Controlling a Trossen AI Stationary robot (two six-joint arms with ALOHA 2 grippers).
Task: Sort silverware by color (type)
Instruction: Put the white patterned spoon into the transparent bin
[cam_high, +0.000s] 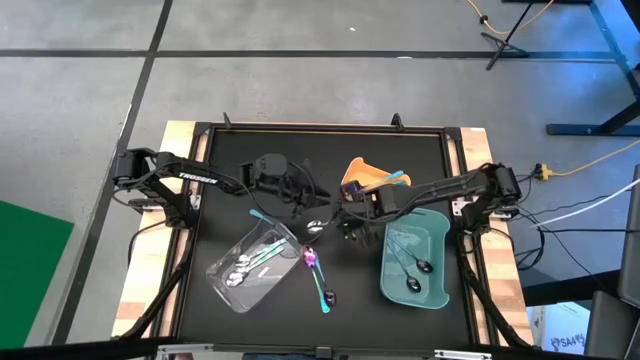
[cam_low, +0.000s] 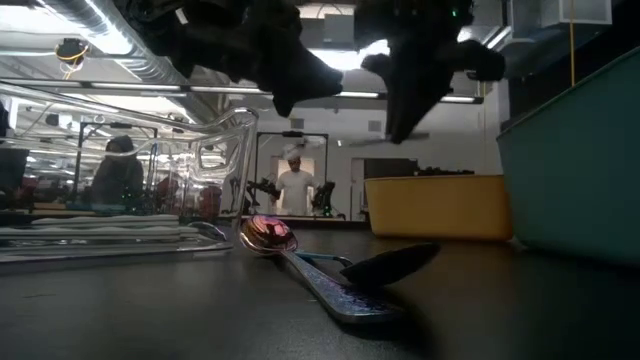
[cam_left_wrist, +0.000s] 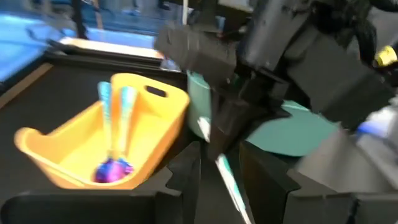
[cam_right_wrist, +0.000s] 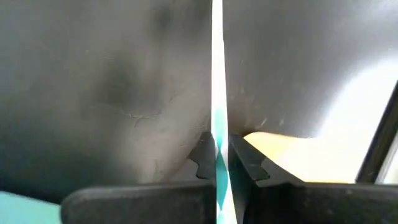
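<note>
Teal-handled spoon (cam_right_wrist: 218, 149) pinched in the right claw (cam_right_wrist: 219, 163) above the table (cam_high: 400, 320).

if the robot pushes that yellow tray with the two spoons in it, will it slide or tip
The yellow tray looks like thin plastic, so probably light and likely to slide on the smooth dark table. Its broad base suggests little tipping risk. The two iridescent spoons lie loose inside and may shift or rattle.

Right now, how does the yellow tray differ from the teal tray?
The yellow tray lies at the table's far side; the teal tray lies nearer, on the right. The yellow tray looks smaller than the teal tray. The yellow tray holds teal-handled pieces with iridescent heads; the teal tray holds dark-headed spoons. Both hold silverware.
</note>
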